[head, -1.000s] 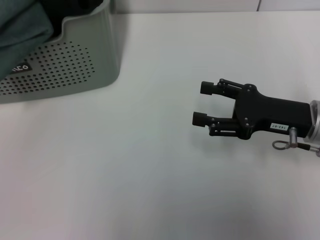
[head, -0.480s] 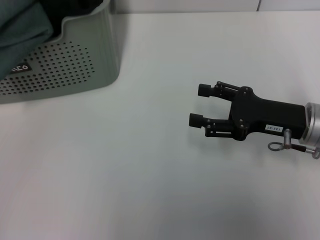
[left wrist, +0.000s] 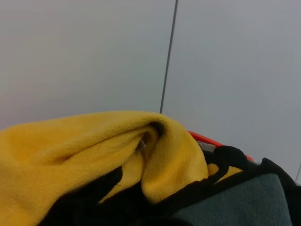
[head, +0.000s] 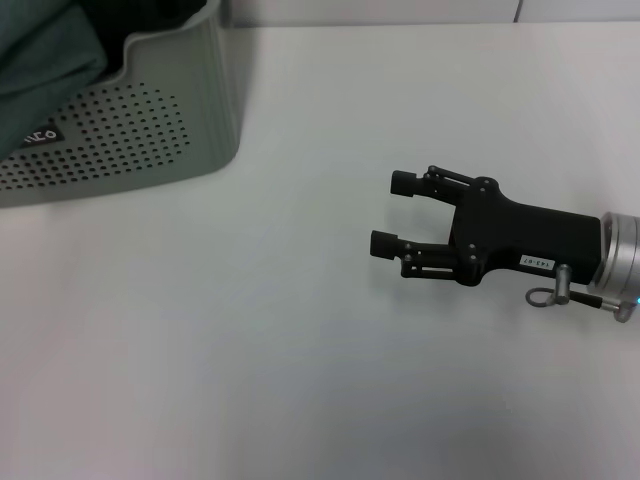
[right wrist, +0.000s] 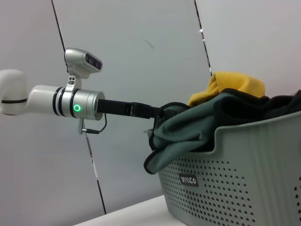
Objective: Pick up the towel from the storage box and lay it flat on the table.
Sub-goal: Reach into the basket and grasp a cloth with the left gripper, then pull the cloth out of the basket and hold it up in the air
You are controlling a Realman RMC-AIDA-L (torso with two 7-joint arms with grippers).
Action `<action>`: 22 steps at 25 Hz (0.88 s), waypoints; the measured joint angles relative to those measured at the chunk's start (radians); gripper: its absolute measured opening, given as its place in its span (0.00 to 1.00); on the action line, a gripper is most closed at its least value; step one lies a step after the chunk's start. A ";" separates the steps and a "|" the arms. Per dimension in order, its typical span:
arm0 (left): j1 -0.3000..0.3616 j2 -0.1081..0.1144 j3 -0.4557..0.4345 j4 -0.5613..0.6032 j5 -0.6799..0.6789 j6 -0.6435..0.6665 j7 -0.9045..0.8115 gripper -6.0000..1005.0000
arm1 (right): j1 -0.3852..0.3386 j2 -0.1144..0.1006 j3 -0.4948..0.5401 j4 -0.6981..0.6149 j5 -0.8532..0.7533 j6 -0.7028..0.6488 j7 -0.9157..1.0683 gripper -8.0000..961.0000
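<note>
Your left gripper (right wrist: 160, 113) is at the towel (right wrist: 197, 125) in the storage box (right wrist: 244, 179), grip unclear; the spread right gripper (head: 390, 214) is well apart.

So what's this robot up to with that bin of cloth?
It is after the towel, a green cloth with a yellow underside heaped in the storage box on the table. The left gripper reaches to the cloth at the box's rim, where a fold hangs over the edge; whether it has a grip cannot be seen. The right gripper hangs open over bare tabletop, well away from the box, holding nothing. No part of the towel lies on the table yet.
</note>
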 joint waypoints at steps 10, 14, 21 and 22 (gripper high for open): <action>-0.001 0.001 0.000 0.001 -0.008 0.015 -0.018 0.19 | -0.021 0.004 0.012 -0.008 0.001 0.000 -0.010 0.89; 0.004 0.001 0.000 0.005 -0.027 0.018 -0.019 0.11 | -0.039 0.004 0.029 -0.009 0.000 -0.010 -0.019 0.89; 0.045 0.004 -0.006 -0.005 -0.330 0.159 0.074 0.04 | -0.070 0.006 0.062 -0.011 0.000 -0.041 -0.051 0.89; 0.052 0.005 -0.006 -0.012 -0.405 0.198 0.096 0.04 | -0.074 0.006 0.070 -0.012 0.000 -0.050 -0.058 0.89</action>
